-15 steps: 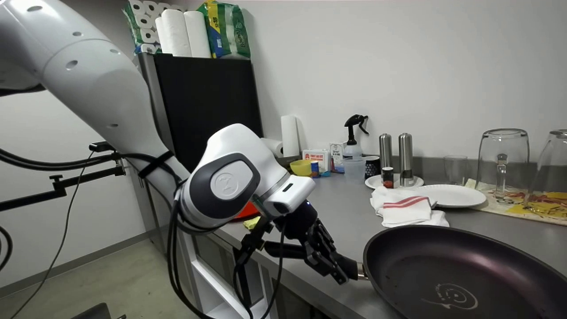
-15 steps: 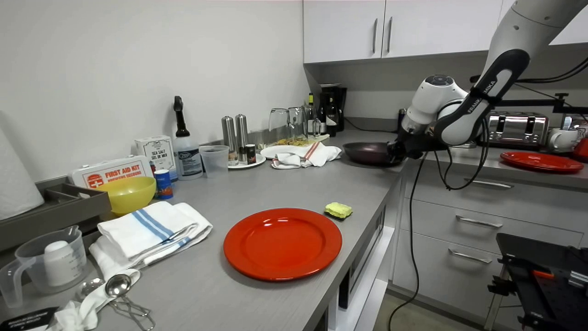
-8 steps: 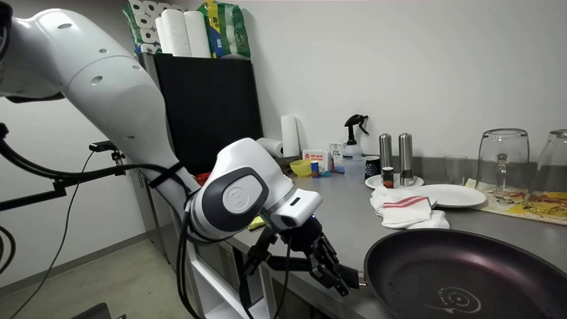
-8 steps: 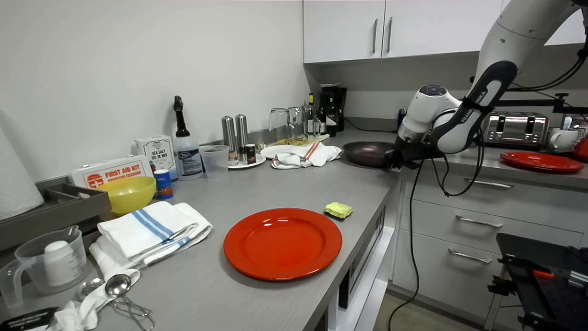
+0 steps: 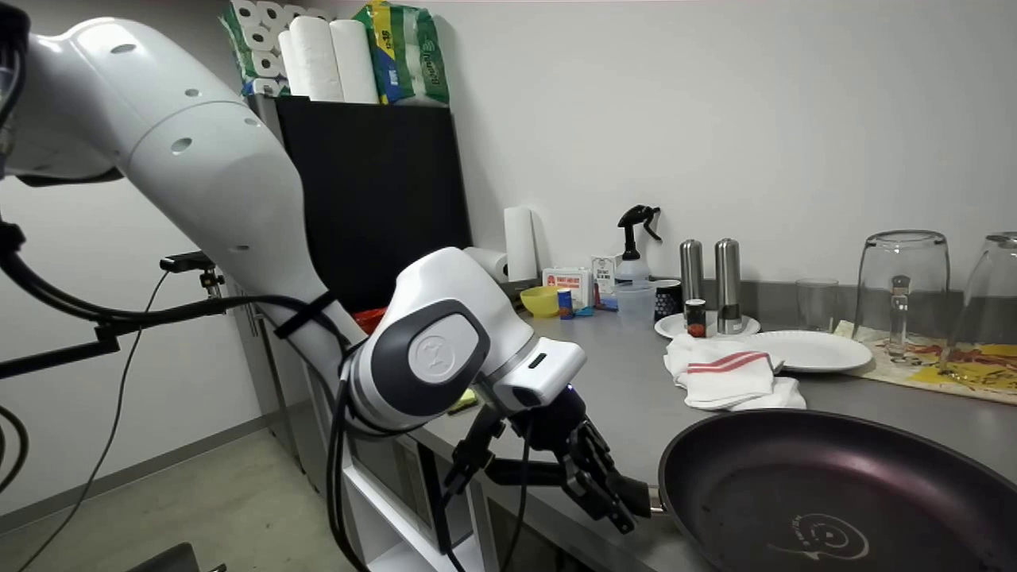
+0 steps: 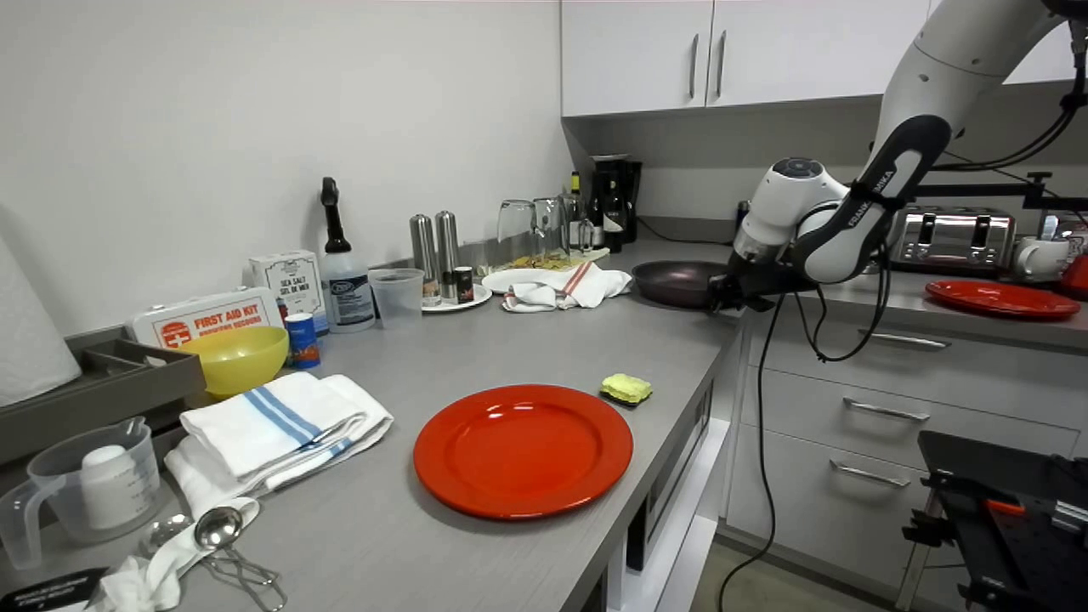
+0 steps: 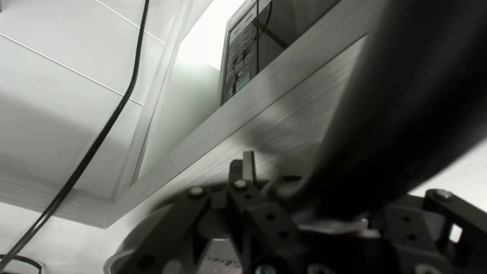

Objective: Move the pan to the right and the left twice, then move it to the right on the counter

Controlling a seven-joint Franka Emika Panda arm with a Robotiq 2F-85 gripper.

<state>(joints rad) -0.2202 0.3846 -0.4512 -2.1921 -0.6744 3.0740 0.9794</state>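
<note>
Black frying pan looks parked on the grey counter, just beside a white towel with red stripes. Gripper has its jaws partly apart, either side of the handle, but honestly can't tell if it's clamped or loose. How far along? Swings don't leave a tally, so no clue how many are done. My guess: final placing or close to it, with letting go and backing off left. Elsewhere on the counter, a red plate with a yellow sponge near it. Room-wise: white cabinets up top, a toaster, and paper rolls on what's probably a fridge.
</note>
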